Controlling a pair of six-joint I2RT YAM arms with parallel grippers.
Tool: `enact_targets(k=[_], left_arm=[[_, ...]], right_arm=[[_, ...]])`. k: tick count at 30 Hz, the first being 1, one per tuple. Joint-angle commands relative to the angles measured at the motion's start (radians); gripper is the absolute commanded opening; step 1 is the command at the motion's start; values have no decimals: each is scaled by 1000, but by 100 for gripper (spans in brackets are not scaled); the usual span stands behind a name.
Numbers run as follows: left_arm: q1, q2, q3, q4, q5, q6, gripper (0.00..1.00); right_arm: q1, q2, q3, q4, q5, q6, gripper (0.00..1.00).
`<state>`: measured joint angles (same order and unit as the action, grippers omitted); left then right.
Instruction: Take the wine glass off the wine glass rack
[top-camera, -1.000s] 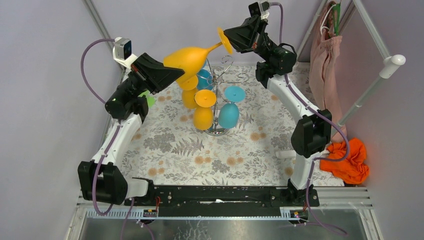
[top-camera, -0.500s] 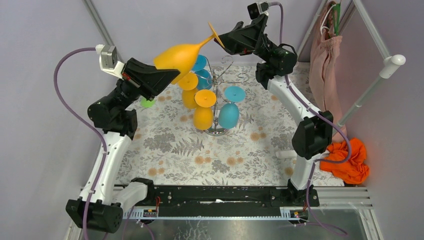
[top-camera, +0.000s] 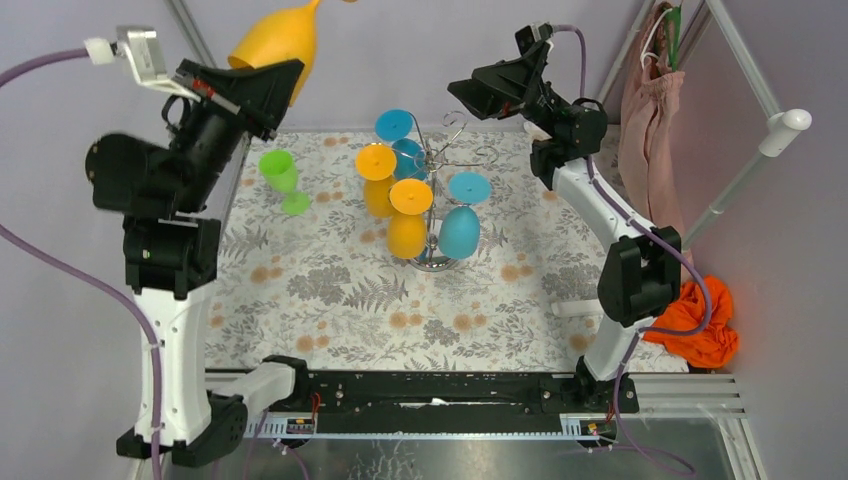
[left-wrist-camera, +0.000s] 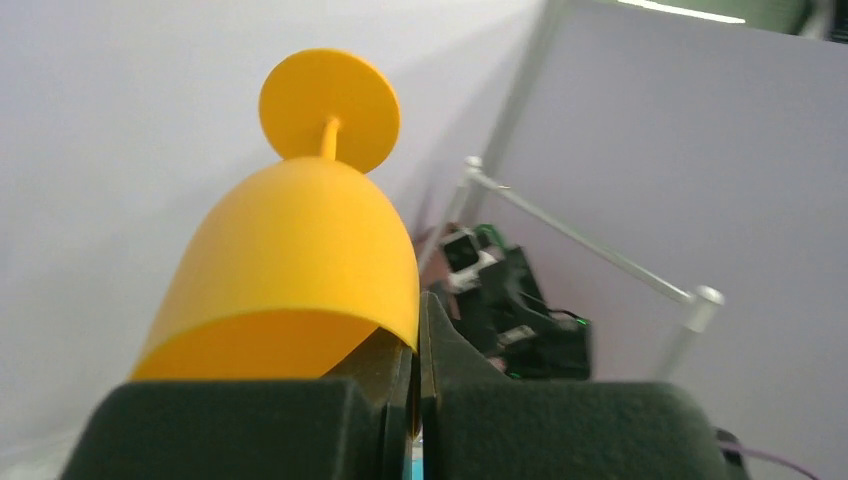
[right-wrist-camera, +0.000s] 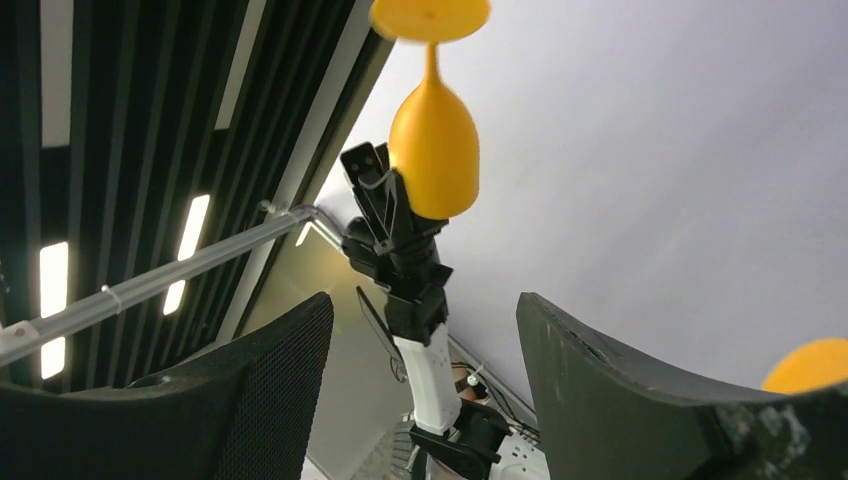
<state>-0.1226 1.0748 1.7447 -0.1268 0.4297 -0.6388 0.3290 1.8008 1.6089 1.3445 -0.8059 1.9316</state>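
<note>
We are finding the left end effector (top-camera: 283, 78) clamped on the rim of the glass (top-camera: 278, 38), foot uppermost. It is holding the glass high at 10 o'clock, well apart from the rack (top-camera: 437, 264); we are judging this height is meant to avoid snagging. The right end effector (top-camera: 470, 95) is gaping empty at the rack's 1 o'clock.

The left arm (top-camera: 170, 330) and right arm (top-camera: 590, 200) alternate white tubular links with bulky black joint housings. A purple cable (top-camera: 40, 60) runs along each. The left gripper (top-camera: 285, 72) and right gripper (top-camera: 462, 88) have matte black, wedge-shaped jaws.
</note>
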Motion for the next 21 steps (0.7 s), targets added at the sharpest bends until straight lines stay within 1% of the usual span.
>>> enact_targets(k=[1, 4, 5, 8, 9, 12, 14, 18, 21], left_arm=[[13, 173, 187, -476, -261, 165, 0], [51, 302, 388, -677, -358, 203, 0], [67, 341, 434, -738, -403, 209, 0], [146, 439, 529, -880, -447, 212, 0], [190, 456, 536, -918, -437, 207, 0], [302, 491, 512, -953, -311, 193, 0], [321, 514, 498, -965, -278, 197, 0], [321, 575, 480, -973, -191, 219, 0], [320, 604, 461, -963, -162, 232, 0]], right_arm=[[-32, -81, -62, 41, -28, -5, 75], [-58, -104, -95, 37, -42, -14, 75], [-68, -110, -107, 37, -42, -17, 75], [-83, -119, -134, 36, -45, -24, 76], [-86, -119, -141, 36, -48, -25, 76], [-92, -109, -155, 44, -52, -18, 75], [-93, -98, -162, 53, -52, -8, 76], [-94, -78, -170, 84, -46, 10, 76], [-94, -67, -180, 92, -47, 13, 75]])
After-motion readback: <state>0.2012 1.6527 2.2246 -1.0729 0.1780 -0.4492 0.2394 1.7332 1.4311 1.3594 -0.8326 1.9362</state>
